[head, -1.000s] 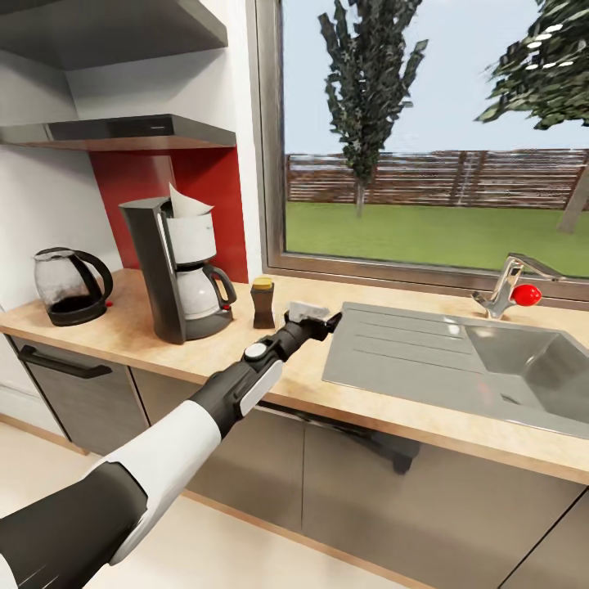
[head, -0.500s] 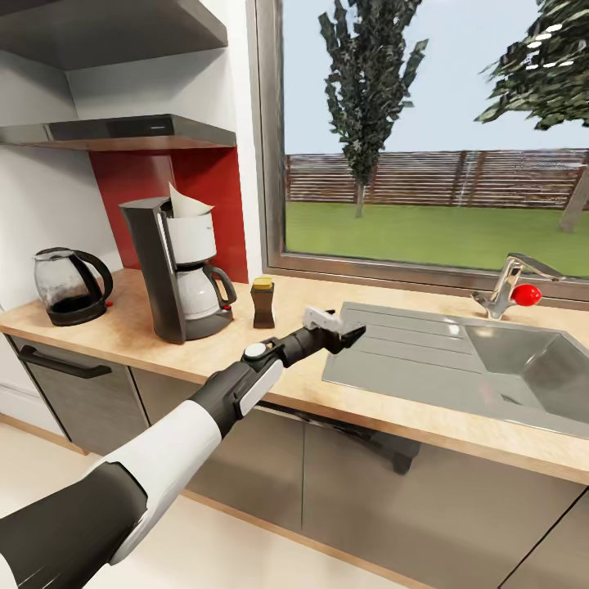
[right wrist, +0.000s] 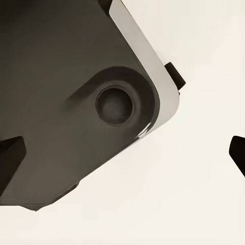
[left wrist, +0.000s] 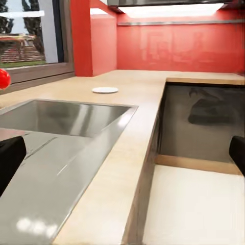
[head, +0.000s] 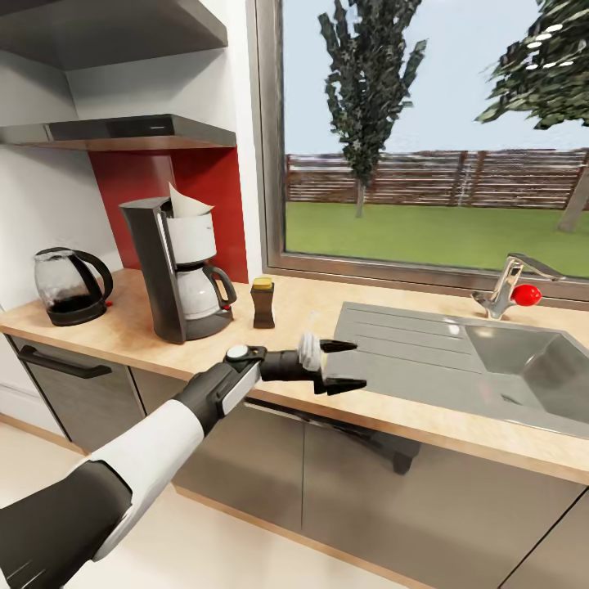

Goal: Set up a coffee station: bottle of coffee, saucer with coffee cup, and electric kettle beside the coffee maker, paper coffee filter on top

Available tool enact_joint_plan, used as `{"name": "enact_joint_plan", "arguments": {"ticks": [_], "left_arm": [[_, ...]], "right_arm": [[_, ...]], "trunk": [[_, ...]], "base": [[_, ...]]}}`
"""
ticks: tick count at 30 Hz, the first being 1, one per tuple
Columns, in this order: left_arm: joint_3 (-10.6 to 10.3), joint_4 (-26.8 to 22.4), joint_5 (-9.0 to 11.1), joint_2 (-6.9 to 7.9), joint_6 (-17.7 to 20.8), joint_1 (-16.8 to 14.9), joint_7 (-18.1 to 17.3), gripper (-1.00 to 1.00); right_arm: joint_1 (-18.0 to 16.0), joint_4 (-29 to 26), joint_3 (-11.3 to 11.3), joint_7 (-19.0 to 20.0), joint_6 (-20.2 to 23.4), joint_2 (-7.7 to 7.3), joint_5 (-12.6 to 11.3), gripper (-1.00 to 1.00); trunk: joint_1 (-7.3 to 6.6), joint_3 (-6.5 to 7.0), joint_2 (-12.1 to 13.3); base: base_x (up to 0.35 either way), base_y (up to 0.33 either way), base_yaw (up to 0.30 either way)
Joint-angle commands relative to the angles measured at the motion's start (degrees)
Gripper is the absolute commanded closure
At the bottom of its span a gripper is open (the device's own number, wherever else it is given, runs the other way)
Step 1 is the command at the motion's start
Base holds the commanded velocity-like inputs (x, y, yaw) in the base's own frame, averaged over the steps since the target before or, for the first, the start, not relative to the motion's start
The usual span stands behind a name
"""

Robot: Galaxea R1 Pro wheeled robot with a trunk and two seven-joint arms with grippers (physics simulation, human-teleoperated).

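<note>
Head view, left to right: electric kettle (head: pixel 69 287) sits at the far left end of the countertop (head: pixel 131 331); coffee maker (head: pixel 180 270) stands just right of it, apart from it, with a paper coffee filter (head: pixel 186 203) poking out of its top; bottle of coffee (head: pixel 263 302) stands upright just right of the coffee maker, near but not touching; none of these has shifted against the earlier frames.

What changed: left arm (head: pixel 164 433) has pulled back toward the counter's front edge and rotated at the wrist; 1.0 s ago the left gripper (head: pixel 343 365) was up close to the bottle of coffee, 0.5 s ago it was over the near corner of the steel sink (head: pixel 425 360), now it sits lower, at the counter edge where wood meets the drainboard; fingers (head: pixel 337 346) are spread apart, one above the other, nothing between them, so released.

Bottle of coffee is now behind and left of the gripper, clearly apart; coffee maker further left again.

Left wrist view: both dark fingertips at the frame edges, wide apart, empty; looking along the sink toward a red wall; a white saucer (left wrist: pixel 104 90) lies flat on the countertop beyond the sink, well away from the gripper; red knob (left wrist: pixel 3 79) of the faucet (head: pixel 511 286) at the edge.

Right wrist view: right gripper (right wrist: pixel 127 155) tips sit at opposite edges, wide apart, holding nothing; dark robot body (right wrist: pixel 66 102) over pale floor (right wrist: pixel 204 61) beyond them.
</note>
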Motion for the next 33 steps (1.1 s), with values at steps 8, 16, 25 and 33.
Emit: {"name": "enact_joint_plan", "arguments": {"ticks": [8,16,25,33], "left_arm": [[-0.31,1.09,0.4,0.46,-0.72,3.87,-12.03,-1.0],[-0.32,1.41,0.37,2.9,-0.97,9.7,-16.94,-1.0],[-0.27,3.74,0.38,11.28,-3.04,20.27,-17.43,-1.0],[-0.27,25.56,0.63,12.53,-4.16,22.52,-17.06,-1.0]], "right_arm": [[-0.06,0.17,0.46,0.0,-0.43,0.0,-0.22,-1.0],[-0.07,0.17,0.46,0.0,-0.43,0.0,-0.22,-1.0],[-0.07,0.17,0.32,0.0,-0.43,-0.07,-0.32,-1.0],[-0.11,0.1,0.01,0.03,-0.37,-0.48,-0.73,-1.0]], "trunk": [[0.0,-0.06,-0.04],[0.0,-0.06,-0.04],[0.0,-0.06,-0.04],[0.0,-0.06,-0.04]], "base": [[0.0,0.0,0.0],[0.0,0.0,0.0],[0.0,0.0,0.0],[0.0,0.0,0.0]]}}
